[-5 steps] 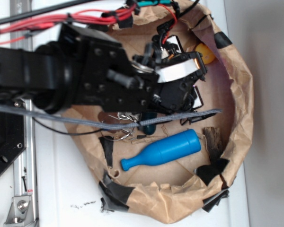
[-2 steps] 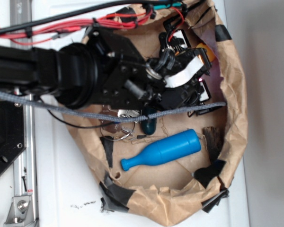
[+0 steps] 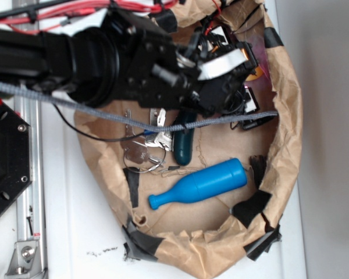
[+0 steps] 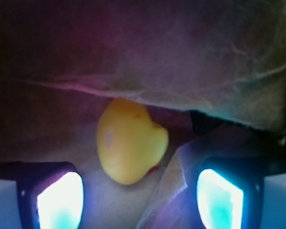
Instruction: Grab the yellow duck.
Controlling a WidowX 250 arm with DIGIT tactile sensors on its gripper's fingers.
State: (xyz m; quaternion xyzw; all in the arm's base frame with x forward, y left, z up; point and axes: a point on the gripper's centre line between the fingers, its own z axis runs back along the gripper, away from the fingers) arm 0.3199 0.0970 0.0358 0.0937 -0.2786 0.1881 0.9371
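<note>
**Gripper closes in on the duck**

Since a second ago the arm (image 3: 75, 58) has swung toward the far wall of the paper bowl (image 3: 291, 133), and the gripper (image 3: 244, 75) now sits over the corner where the duck lay in plain sight; only a sliver of orange shows past the black housing in the exterior view.

From the wrist view, the duck (image 4: 131, 143) rests on the bowl floor against the crumpled paper wall, just ahead of the gripper (image 4: 140, 200). Both fingers (image 4: 59, 200) stand wide apart, one at each lower corner, glowing pale blue-white. They hold nothing and touch nothing: the duck lies ahead of the gap between them, a little left of centre, clear of both pads.

Elsewhere in the bowl, the blue pin (image 3: 200, 184) lies on its side, well apart from the duck, with a dark teal object (image 3: 183, 145) and some keys on a ring near it.
</note>
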